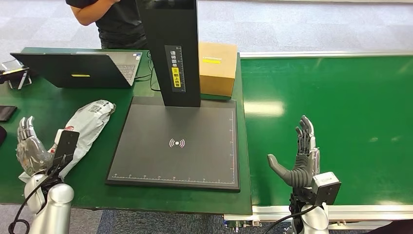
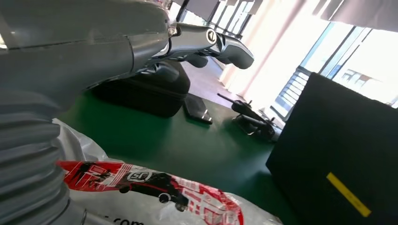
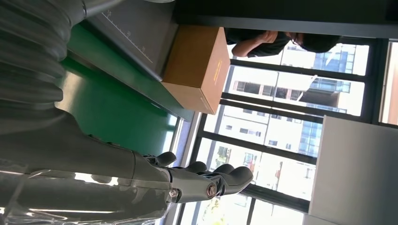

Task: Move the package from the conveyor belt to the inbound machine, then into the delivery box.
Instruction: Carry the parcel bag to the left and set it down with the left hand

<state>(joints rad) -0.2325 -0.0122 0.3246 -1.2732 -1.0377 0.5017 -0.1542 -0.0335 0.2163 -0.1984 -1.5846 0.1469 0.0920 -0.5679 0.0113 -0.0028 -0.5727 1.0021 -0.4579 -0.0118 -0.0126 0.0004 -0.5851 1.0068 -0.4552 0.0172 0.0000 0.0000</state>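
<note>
Broadly, the green conveyor belt [image 1: 336,122] lies bare to the right, its near edge bounded by a metal rail, and the right robot hand [image 1: 299,156] hangs above that near part with fingers spread and straight, thumb out to the side, holding nothing. Left of the belt, the inbound machine [image 1: 178,144] fills the middle of the green worktop [image 1: 48,109]; its flat dark scanning plate runs close to the worktop's front edge, and its black column stands at the back. A brown cardboard box [image 1: 217,67] stands behind the plate, beside the column. The package [image 1: 90,124], a grey mailing bag with red print, lies on the worktop just left of the plate. The left robot hand [image 1: 30,148] is raised beside the package's near end, fingers apart and empty. A laptop [image 1: 80,69] sits at the back left, a person behind it.
</note>
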